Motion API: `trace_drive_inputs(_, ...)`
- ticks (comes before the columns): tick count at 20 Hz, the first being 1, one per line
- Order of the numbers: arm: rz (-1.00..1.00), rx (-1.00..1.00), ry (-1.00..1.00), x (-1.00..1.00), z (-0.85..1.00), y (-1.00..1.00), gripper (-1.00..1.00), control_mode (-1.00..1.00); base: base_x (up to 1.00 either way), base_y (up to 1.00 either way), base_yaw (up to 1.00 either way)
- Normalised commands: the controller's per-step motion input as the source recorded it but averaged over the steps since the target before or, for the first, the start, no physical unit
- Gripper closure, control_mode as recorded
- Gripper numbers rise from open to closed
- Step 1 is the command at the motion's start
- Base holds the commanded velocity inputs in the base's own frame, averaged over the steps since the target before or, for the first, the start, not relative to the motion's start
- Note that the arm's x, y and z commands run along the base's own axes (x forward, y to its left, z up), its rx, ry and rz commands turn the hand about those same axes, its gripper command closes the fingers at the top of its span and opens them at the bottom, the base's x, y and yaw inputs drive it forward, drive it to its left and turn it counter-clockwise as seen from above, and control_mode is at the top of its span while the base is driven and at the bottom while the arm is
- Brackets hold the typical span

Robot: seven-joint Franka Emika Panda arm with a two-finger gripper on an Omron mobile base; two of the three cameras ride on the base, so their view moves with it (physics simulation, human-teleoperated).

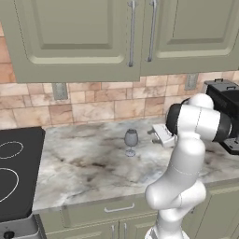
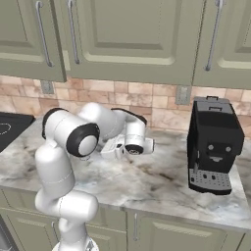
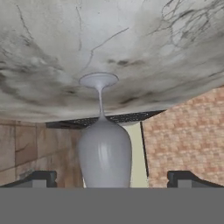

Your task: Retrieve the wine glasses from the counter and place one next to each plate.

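The marble counter carried 1 wine glass upright near its back, close to the gripper. Fingers stood wide apart, empty, flanking the bowl. Likely light, slippery, top-heavy; grip the bowl gently.

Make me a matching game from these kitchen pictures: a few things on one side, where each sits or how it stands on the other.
Things:
1. wine glass
2. coffee machine
3. stovetop
4. end effector

Descriptions:
A. black, at the counter's right end
B. open, fingers either side of the bowl
C. upright mid-counter
D. black glass with ring marks, left of the marble

Pairs: 1-C, 2-A, 3-D, 4-B
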Motion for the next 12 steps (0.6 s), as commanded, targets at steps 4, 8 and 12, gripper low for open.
trace_drive_inputs(4,0.00,0.00,0.00,0.04,-0.07,0.23,-1.00,-1.00,0.00,0.00,0.00)
trace_drive_inputs(8,0.00,0.00,0.00,0.00,-0.10,0.26,-1.00,-1.00,0.00,0.00,0.00)
trace_drive_inputs(12,0.00,-0.01,-0.03,0.00,-0.17,0.30,-1.00,-1.00,0.00,0.00,0.00)
